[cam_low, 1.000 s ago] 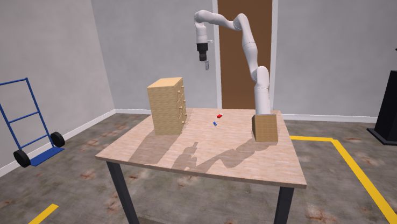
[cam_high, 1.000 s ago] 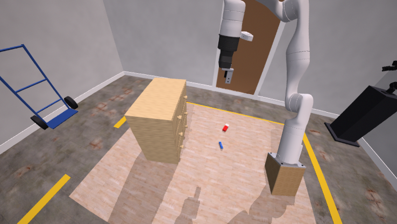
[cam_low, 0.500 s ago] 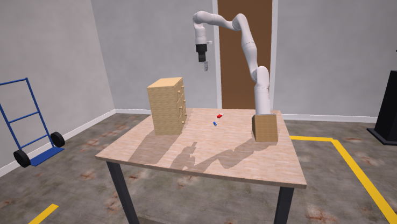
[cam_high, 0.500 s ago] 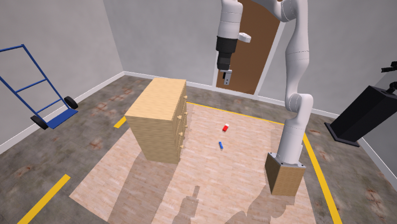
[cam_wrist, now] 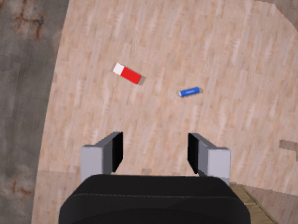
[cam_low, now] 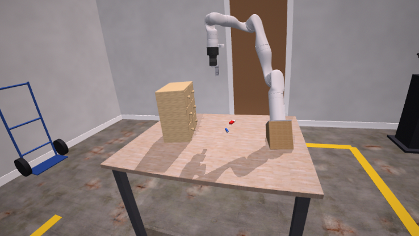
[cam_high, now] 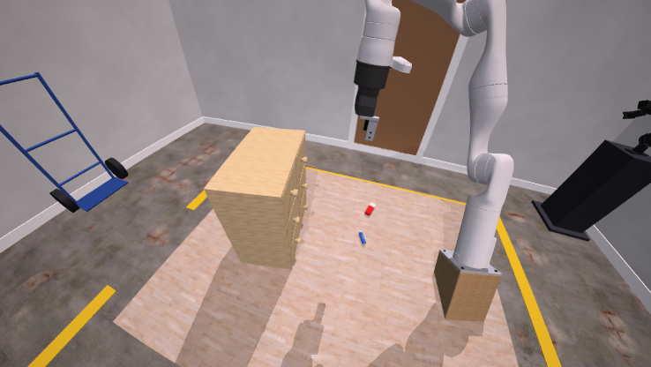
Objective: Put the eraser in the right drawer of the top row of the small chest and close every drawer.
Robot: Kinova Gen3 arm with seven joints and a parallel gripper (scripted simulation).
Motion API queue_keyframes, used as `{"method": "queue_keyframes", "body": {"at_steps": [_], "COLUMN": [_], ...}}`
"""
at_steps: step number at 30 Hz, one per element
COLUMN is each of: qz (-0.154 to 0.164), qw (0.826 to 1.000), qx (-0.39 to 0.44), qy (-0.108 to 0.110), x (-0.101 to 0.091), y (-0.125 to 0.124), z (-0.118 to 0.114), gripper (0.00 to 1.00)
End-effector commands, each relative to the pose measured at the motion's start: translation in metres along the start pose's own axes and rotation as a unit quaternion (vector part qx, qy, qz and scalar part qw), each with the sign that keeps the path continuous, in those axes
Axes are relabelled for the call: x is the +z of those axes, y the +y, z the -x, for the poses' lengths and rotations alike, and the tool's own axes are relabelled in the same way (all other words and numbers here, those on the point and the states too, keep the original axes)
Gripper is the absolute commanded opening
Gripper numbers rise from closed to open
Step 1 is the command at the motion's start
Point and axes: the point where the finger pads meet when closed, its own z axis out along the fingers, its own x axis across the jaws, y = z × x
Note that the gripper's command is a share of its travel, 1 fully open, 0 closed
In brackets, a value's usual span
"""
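At left the chest (cam_high: pixel 255 228) (cam_low: pixel 176 117) (cam_wrist: pixel 245 200) stands upright on the desk (cam_high: pixel 387 282) (cam_low: pixel 264 176) (cam_wrist: pixel 150 115), its knobs facing right. All drawers look pushed in, though the fronts show only at a slant. The goal should be the top row's far drawer, the one with the far knob (cam_high: pixel 304 159) (cam_low: pixel 192 91).

Right of the chest and well above the desk hangs the claw (cam_high: pixel 370 138) (cam_low: pixel 216 74) (cam_wrist: pixel 155 146), spread wide, with nothing in it. Below, the blue stick (cam_high: pixel 362 237) (cam_low: pixel 226 130) (cam_wrist: pixel 190 92) lies nearer; it should be left alone. Slightly farther right and beyond it, the red-and-white eraser (cam_high: pixel 370 209) (cam_low: pixel 231 122) (cam_wrist: pixel 131 75) lies flat on the desk.

So none of the visible work is done: the drawer needs opening, short of half its length, the eraser placing inside, and the drawer shutting without shoving the chest.

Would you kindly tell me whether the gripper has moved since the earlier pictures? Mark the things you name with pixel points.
Yes, slightly: judged against the brown door (cam_high: pixel 423 82) (cam_low: pixel 249 73), the gripper (cam_high: pixel 370 134) (cam_low: pixel 217 73) (cam_wrist: pixel 155 146) has shifted toward the chest's (cam_high: pixel 255 154) (cam_low: pixel 174 114) (cam_wrist: pixel 247 202) side and a little lower.
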Motion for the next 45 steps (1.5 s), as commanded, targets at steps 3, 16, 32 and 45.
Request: {"method": "queue_keyframes", "body": {"at_steps": [3,16,32,45], "qz": [0.009,0.054,0.131,0.203], "qw": [1.000,0.999,0.991,0.979], "qx": [0.000,0.000,0.000,0.000], "qy": [0.000,0.000,0.000,0.000], "x": [0.001,0.011,0.030,0.047], "y": [0.000,0.007,0.019,0.030], "z": [0.001,0.001,0.001,0.001], "gripper": [1.00,1.00,1.00,1.00]}}
